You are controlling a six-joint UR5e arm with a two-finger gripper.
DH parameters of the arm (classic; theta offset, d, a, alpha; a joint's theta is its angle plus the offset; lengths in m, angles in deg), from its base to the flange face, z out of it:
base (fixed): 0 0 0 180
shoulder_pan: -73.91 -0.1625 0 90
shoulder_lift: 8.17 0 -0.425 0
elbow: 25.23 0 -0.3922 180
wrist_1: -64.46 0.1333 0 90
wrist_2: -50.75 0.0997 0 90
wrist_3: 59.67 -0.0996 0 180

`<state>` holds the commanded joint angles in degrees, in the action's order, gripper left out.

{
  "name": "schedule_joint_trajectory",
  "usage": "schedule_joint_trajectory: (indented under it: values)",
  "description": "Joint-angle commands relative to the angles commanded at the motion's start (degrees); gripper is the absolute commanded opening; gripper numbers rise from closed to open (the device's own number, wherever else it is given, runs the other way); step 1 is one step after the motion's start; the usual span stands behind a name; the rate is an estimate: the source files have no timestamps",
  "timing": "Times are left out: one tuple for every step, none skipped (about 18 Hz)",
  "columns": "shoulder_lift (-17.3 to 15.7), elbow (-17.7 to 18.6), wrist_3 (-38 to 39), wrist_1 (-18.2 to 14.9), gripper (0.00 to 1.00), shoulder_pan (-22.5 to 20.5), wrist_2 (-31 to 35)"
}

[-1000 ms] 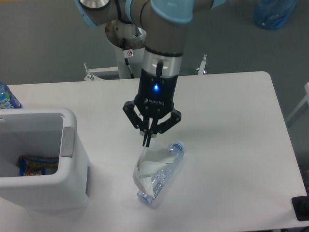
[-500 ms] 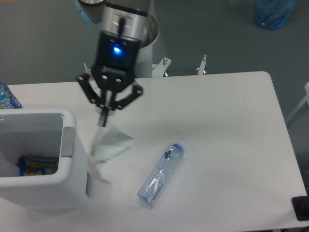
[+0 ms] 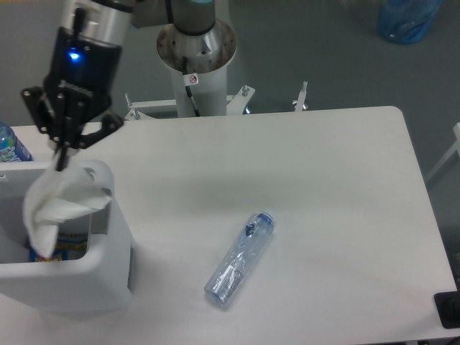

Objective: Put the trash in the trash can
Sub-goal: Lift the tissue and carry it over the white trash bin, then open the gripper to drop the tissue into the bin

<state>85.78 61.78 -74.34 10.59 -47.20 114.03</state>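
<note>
Hanging above the worktop's (image 3: 323, 165) left edge: the tool (image 3: 61, 159), fingers pinched narrow on the top of a crumpled white wrapper (image 3: 54, 205). Dangling below the fingers, over the open mouth of the white trash can (image 3: 108, 277) sitting at the front-left corner. Lower end of the wrapper dipping inside the rim, upper folds showing above it. Colourful packaging (image 3: 61, 246) lying at the bottom of the can. Crushed clear bottle (image 3: 239, 257) with a bluish cap lying on its side towards the front edge, well apart from the can, waiting untouched. Upright blue-labelled bottle (image 3: 10, 144) peeking in at the far left edge. Judging by this, delivering the first piece, release not yet made. Next: opening the fingers over the can, then crossing to the bottle for a grip around its body.
</note>
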Motion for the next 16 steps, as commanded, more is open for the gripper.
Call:
schedule_joint_trajectory:
  values:
    - [0.3, 0.3, -0.1, 0.0, 0.0, 0.6, 0.1]
    - [0.4, 0.3, -0.1, 0.0, 0.0, 0.8, 0.0]
    - [0.7, 0.3, -0.1, 0.0, 0.01, 0.9, 0.0]
    - [0.9, 0.3, -0.1, 0.0, 0.05, 0.9, 0.0]
    - [1.0, 0.3, -0.5, 0.1, 0.2, 0.9, 0.0]
    - [1.1, 0.1, -0.7, 0.1, 0.4, 0.9, 0.0]
    - [1.1, 0.1, -0.8, 0.3, 0.64, 0.9, 0.0]
    - [1.1, -0.1, -1.1, 0.4, 0.88, 0.9, 0.0]
    - [1.1, -0.2, -0.9, 0.2, 0.92, 0.9, 0.0]
    - [0.9, -0.3, -0.5, 0.2, 0.95, 0.9, 0.0]
    - [0.8, -0.3, -0.4, 0.1, 0.99, 0.9, 0.0]
    - [0.8, -0.5, -0.4, 0.1, 0.99, 0.9, 0.0]
    - [0.7, -0.7, -0.3, 0.1, 0.99, 0.8, 0.0]
    - [0.7, -1.0, -0.3, 0.1, 0.99, 0.8, 0.0]
    - [0.9, -1.3, -0.3, 0.2, 1.0, 0.2, 0.0]
    - [1.0, -1.4, -0.3, 0.4, 1.0, -0.8, 0.0]
